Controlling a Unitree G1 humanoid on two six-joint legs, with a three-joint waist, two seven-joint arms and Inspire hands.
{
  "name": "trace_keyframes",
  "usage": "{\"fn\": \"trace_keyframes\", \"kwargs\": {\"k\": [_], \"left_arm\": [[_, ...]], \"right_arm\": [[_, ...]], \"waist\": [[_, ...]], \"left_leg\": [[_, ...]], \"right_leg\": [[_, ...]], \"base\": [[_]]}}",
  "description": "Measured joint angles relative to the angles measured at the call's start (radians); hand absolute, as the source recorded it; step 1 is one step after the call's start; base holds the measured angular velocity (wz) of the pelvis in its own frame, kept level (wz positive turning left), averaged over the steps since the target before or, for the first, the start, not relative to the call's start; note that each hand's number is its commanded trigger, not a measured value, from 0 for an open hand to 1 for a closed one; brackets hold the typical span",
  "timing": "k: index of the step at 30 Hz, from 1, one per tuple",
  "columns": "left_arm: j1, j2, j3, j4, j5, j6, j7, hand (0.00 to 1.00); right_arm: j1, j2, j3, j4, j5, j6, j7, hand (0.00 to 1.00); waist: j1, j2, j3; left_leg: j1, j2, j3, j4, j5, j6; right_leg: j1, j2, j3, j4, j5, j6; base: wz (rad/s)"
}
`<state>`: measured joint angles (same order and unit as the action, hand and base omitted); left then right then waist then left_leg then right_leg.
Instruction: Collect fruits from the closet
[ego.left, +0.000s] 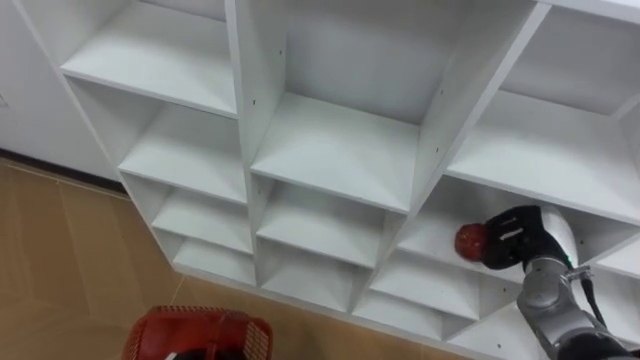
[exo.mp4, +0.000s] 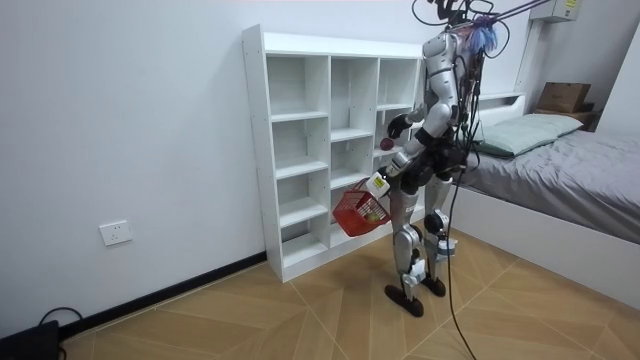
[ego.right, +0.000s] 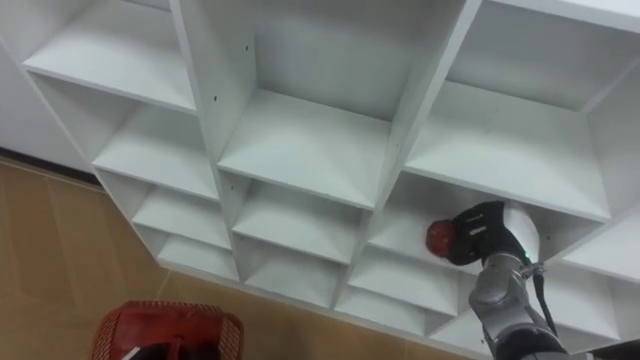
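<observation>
- Closing on the red fruit (ego.left: 469, 241), the right hand (ego.left: 518, 240) has its dark fingers against the fruit's right side. The near side of the fruit shows bare.
- Fruit location: inside a compartment (ego.left: 440, 225) in the right-hand column of the white shelf unit (ego.left: 335, 150), close to the compartment's front edge. Whether the fruit rests on the board (ego.left: 425, 245) beneath it or is lifted clear cannot be told.
- An upright divider (ego.left: 460, 100) stands just to the left of the fruit, with another shelf close overhead.
- The red basket (ego.left: 197, 335) hangs low and well apart from the fruit, to the left, over the wooden floor (ego.left: 60, 260).
- In the room view the basket hangs at the left hand (exo.mp4: 381, 181). How that hand is closed on it cannot be told.
- The robot stands upright, close in front of the shelf unit.
- Fault 1, likely: the fruit slips from the hand. Cause: a round, smooth fruit taken from one side only, with the near face unsupported.
- Fault 2, possible: the fruit or hand strikes the divider or the shelf above on the way out. Cause: a tight compartment and a sideways path toward the basket.
- Fault 3, possible: the fruit misses the basket and rolls across the floor. Cause: a long, downward transfer to a basket that hangs free and may swing.
</observation>
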<state>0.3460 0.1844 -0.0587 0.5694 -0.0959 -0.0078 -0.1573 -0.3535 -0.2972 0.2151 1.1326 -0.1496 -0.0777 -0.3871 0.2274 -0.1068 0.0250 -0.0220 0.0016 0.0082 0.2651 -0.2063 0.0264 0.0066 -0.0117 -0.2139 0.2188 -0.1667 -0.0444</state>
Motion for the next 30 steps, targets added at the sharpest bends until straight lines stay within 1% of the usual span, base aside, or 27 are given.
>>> {"fn": "trace_keyframes", "kwargs": {"k": [2,5,6,9,14,18,20,21,22,26,29,30], "left_arm": [[0.000,0.000,0.003,0.000,-0.011,0.000,0.000,1.00],[0.008,0.000,0.005,0.000,-0.030,0.000,0.002,1.00],[0.008,0.001,0.006,0.000,-0.032,-0.002,0.002,1.00],[0.015,0.002,0.009,0.000,-0.032,-0.007,0.001,1.00],[0.024,0.009,0.010,0.000,-0.032,-0.010,0.001,1.00],[0.027,0.012,0.010,0.000,-0.032,-0.026,0.001,1.00],[0.028,0.013,0.010,-0.001,-0.032,-0.030,0.002,1.00],[0.025,0.014,0.010,-0.002,-0.032,-0.033,0.004,1.00],[0.022,0.015,0.010,-0.002,-0.031,-0.035,0.008,1.00],[0.022,0.023,0.010,-0.001,-0.031,-0.042,0.024,1.00],[0.022,0.028,0.010,-0.001,-0.029,-0.042,0.032,1.00],[0.022,0.028,0.010,-0.001,-0.029,-0.042,0.036,1.00]], "right_arm": [[0.003,0.000,0.000,0.000,0.000,0.000,0.008,1.00],[0.017,0.000,0.000,0.000,0.001,0.000,0.028,1.00],[0.025,0.000,0.000,0.000,0.001,0.000,0.032,1.00],[0.027,0.000,0.002,0.000,0.001,0.000,0.032,1.00],[0.027,0.000,0.002,0.000,0.004,0.000,0.032,1.00],[0.027,0.000,0.002,0.000,0.004,0.000,0.032,1.00],[0.027,0.000,0.002,0.000,0.004,0.000,0.032,1.00],[0.027,0.000,0.002,0.000,0.004,0.000,0.031,0.54],[0.027,0.001,0.002,0.000,0.004,0.000,0.030,0.00],[0.028,0.001,0.003,0.000,0.004,-0.002,0.024,0.00],[0.028,0.001,0.003,0.000,0.004,-0.017,0.016,0.00],[0.028,0.001,0.003,0.000,0.004,-0.019,0.010,0.00]], "waist": [[-0.001,-0.003,-0.0018],[-0.002,-0.003,-0.0022],[0.000,-0.007,-0.0059],[0.002,-0.012,-0.0087],[0.001,-0.013,-0.0082],[0.001,-0.015,-0.0043],[0.001,-0.016,-0.0037],[0.003,-0.017,-0.0045],[0.003,-0.017,-0.0044],[0.005,-0.020,-0.0026],[0.009,-0.023,-0.0037],[0.011,-0.024,-0.0028]], "left_leg": [[0.002,0.000,-0.001,0.000,0.000,0.000],[0.016,-0.001,-0.003,-0.002,0.000,0.000],[0.019,-0.001,-0.001,-0.008,0.000,0.000],[0.022,0.000,-0.002,-0.008,0.001,-0.001],[0.033,0.000,-0.002,-0.009,0.000,-0.002],[0.030,0.000,-0.002,-0.009,0.000,-0.002],[0.025,0.000,-0.002,-0.008,0.000,-0.002],[0.018,0.000,-0.001,-0.008,0.000,-0.002],[0.015,0.000,-0.001,-0.007,0.000,-0.002],[0.011,0.000,-0.002,-0.008,0.000,-0.002],[-0.003,0.001,-0.001,-0.005,0.000,-0.002],[-0.009,0.001,-0.001,-0.004,0.000,-0.002]], "right_leg": [[0.003,0.000,0.000,-0.001,0.000,0.000],[0.013,0.000,-0.004,-0.006,0.000,0.000],[0.014,0.000,-0.003,-0.013,0.000,0.000],[0.017,0.001,-0.003,-0.015,0.000,0.000],[0.031,0.002,-0.003,-0.016,0.000,0.000],[0.028,0.002,-0.003,-0.016,0.000,0.000],[0.022,0.001,-0.003,-0.017,0.000,0.000],[0.013,0.001,-0.002,-0.016,-0.001,0.000],[0.011,0.001,-0.003,-0.015,0.000,-0.001],[0.009,0.001,-0.005,-0.017,0.000,-0.001],[-0.006,0.002,-0.004,-0.014,0.000,-0.001],[-0.010,0.002,-0.005,-0.014,0.001,-0.001]], "base": [[0.00],[0.01],[0.00],[0.00],[0.00],[0.00],[0.00],[0.00],[0.00],[0.00],[0.00],[0.00]]}}
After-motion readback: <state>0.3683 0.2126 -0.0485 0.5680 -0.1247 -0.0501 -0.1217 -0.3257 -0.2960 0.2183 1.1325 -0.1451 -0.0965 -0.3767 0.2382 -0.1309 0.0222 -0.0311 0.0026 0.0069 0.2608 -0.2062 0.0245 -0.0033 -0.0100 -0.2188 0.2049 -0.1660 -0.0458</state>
